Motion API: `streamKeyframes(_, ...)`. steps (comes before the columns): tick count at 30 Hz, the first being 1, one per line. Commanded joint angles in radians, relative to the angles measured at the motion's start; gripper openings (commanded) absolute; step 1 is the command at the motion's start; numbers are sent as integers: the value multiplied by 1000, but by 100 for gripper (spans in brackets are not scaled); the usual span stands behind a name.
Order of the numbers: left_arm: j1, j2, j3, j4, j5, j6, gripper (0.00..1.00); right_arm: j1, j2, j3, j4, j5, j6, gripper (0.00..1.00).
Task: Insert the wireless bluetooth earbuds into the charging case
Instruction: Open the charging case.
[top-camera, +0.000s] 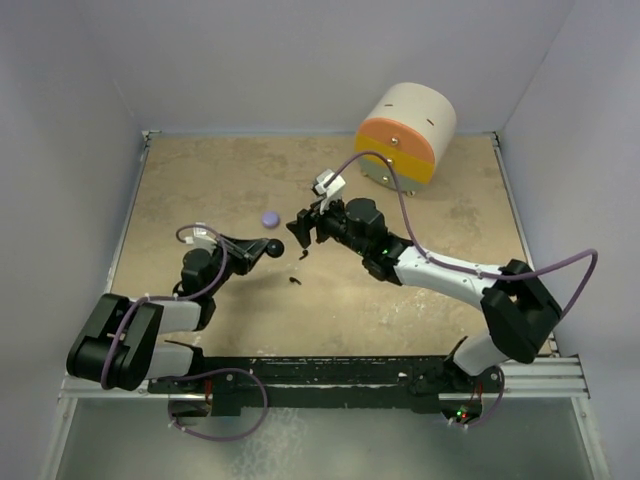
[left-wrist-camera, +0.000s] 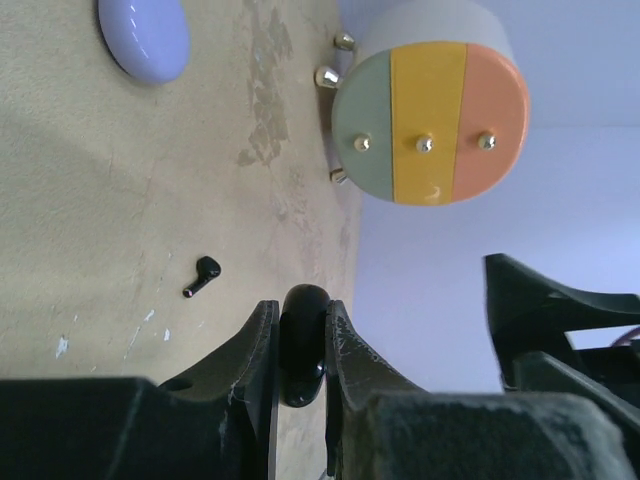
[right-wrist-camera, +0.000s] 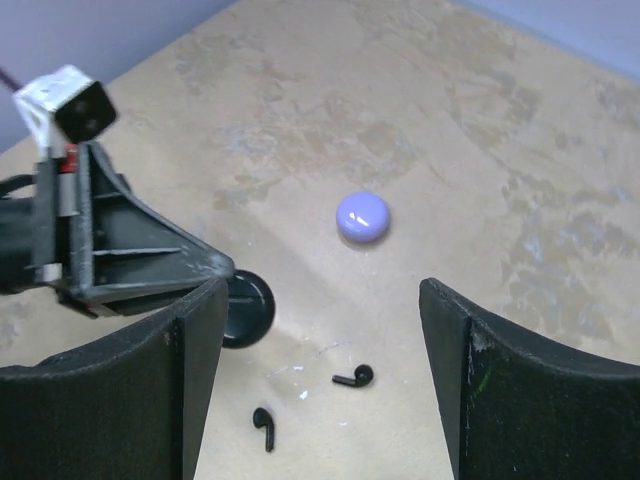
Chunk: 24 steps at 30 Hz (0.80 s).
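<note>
Earbuds: two tiny black earbuds (right-wrist-camera: 355, 377) with short stems lie loose on the counter, near its middle and close together but apart; the second earbud (right-wrist-camera: 264, 427) lies nearer and a little to the left of the first.
Counter: a mottled tan counter (top-camera: 450, 220) inside pale walls.
Black case: a glossy black round puck (left-wrist-camera: 303, 345) stands on edge between the fingers of the left gripper, just left of the two earbuds. It is held well above the surface, and its rim does not touch.
Left gripper: the left gripper (top-camera: 268, 248) is clamped on the black round puck, one finger on each flat face.
Right gripper: the right gripper (right-wrist-camera: 320, 300) hovers over the earbuds with its fingers spread wide and nothing between them, close to the tip of the left gripper.
Lavender case: a smooth lavender round puck (right-wrist-camera: 362, 216) rests flat on the counter, farther back than the earbuds and apart from both grippers.
Far right: a cream drum-shaped toy (top-camera: 405, 130) lies on its side, its round face striped orange, yellow and pale green with small brass studs.
</note>
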Motion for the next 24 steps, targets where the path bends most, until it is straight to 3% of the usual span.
streamKeyframes(1, -2, 6, -49, 309, -87, -148, 0, 39, 49, -8, 35, 165, 117, 79)
streamKeyframes(6, -2, -12, -76, 362, -109, -182, 0, 61, 113, 14, 62, 162, 130, 79)
streamKeyframes(13, -2, -86, -71, 271, -120, -160, 0, 84, 153, 22, 86, 162, 143, 79)
streamKeyframes(24, -2, -133, -60, 144, -153, -116, 0, 122, 32, 20, 35, 221, 154, 80)
